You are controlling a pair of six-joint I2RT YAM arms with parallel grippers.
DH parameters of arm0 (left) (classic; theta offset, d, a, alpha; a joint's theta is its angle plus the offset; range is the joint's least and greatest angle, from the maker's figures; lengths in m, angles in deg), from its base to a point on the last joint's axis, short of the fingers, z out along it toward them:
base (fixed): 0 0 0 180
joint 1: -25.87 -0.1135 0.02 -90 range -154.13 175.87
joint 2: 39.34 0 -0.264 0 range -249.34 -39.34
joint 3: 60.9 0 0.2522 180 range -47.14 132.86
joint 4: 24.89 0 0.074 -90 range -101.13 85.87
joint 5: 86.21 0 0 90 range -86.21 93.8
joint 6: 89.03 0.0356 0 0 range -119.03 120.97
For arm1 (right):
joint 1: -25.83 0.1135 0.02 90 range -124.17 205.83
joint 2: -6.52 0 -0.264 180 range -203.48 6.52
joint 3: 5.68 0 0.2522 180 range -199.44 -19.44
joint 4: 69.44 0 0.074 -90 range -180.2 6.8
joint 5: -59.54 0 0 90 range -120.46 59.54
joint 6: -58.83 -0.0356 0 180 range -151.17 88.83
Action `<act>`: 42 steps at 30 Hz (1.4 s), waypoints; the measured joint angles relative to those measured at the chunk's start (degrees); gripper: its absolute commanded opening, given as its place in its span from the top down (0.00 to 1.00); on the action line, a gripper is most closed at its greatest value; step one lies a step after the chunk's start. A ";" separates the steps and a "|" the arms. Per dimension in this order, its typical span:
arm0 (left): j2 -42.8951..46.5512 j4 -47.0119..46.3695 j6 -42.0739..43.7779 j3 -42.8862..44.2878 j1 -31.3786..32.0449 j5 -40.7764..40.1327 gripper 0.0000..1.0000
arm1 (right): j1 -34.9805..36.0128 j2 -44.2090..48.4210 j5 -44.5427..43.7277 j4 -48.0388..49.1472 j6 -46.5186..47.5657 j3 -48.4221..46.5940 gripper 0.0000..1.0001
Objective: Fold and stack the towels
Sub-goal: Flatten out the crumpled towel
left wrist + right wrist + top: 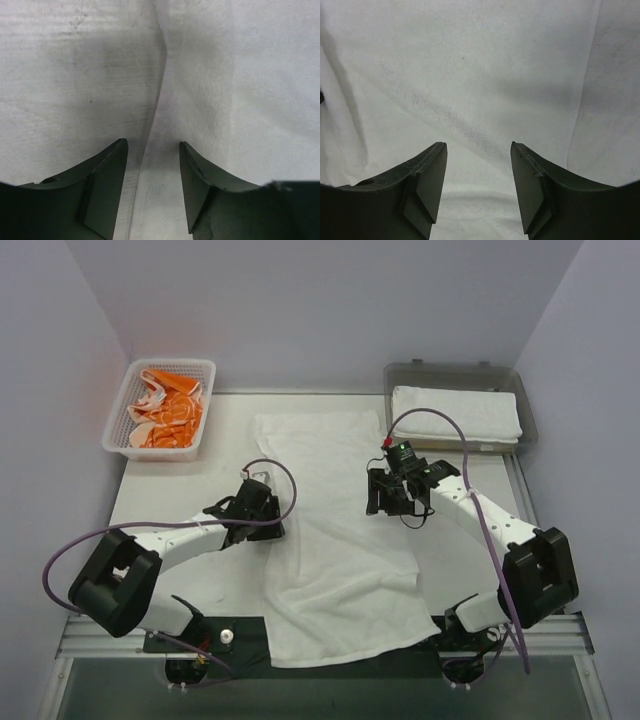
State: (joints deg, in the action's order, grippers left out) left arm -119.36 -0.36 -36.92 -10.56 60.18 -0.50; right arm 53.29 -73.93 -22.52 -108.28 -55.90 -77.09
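A large white towel (340, 540) lies spread down the middle of the table, and its near end hangs over the front edge. My left gripper (268, 512) sits low at the towel's left edge. In the left wrist view the left gripper (152, 145) is open, with the towel's edge (150, 125) running between the fingers. My right gripper (380, 498) is at the towel's right side. In the right wrist view the right gripper (477, 145) is open over the white towel (470, 75), with a low ridge of cloth between the fingers.
A white mesh basket (118, 410) at the back left holds crumpled orange-and-white towels (165, 415). A grey tray (460, 370) at the back right holds a folded white towel (455, 412). Walls close in the table on three sides.
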 measured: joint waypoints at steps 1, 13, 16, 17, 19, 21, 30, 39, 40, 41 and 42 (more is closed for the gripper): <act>-0.59 -0.35 0.04 0.44 -0.13 0.20 0.49 | 0.00 -1.20 0.22 0.17 0.37 0.00 0.46; -1.57 4.55 -0.76 1.75 -0.28 -4.11 1.00 | -0.39 -5.55 3.10 3.21 1.01 0.00 0.46; -0.02 9.22 -0.61 1.75 -0.28 -7.02 1.00 | -0.66 -7.28 3.76 3.91 0.98 0.00 0.46; 0.50 10.73 -0.44 1.75 -0.28 -8.11 1.00 | -0.76 -7.87 3.98 4.07 0.98 0.00 0.46; 1.62 13.94 -0.24 1.66 -0.28 -10.56 1.00 | -0.81 -8.81 4.28 4.28 1.01 -0.02 0.45; 2.99 16.98 -0.13 1.16 -0.39 -13.16 1.00 | -0.81 -9.27 4.48 4.39 1.01 -0.02 0.45; 14.51 26.91 2.21 0.81 -4.92 -17.92 0.36 | -0.87 -11.02 3.32 4.52 3.19 -2.97 0.45; 9.33 20.61 0.87 10.01 1.77 -4.28 0.15 | -1.29 -13.09 1.49 3.58 5.62 -5.68 0.45; 7.50 19.58 0.61 10.16 2.99 -2.82 0.15 | -1.29 -12.92 1.46 2.97 5.79 -5.68 0.46; 5.79 18.95 0.50 10.16 4.00 -1.55 0.17 | -1.29 -12.66 1.53 2.32 5.99 -5.66 0.46; 4.17 18.60 0.39 10.14 4.57 -0.68 0.18 | -1.25 -12.09 1.77 1.70 6.29 -5.55 0.46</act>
State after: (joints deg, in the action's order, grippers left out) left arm -115.19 18.24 -36.52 -0.42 64.74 -1.18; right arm 52.05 -86.02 -20.75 -106.57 -49.60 -82.64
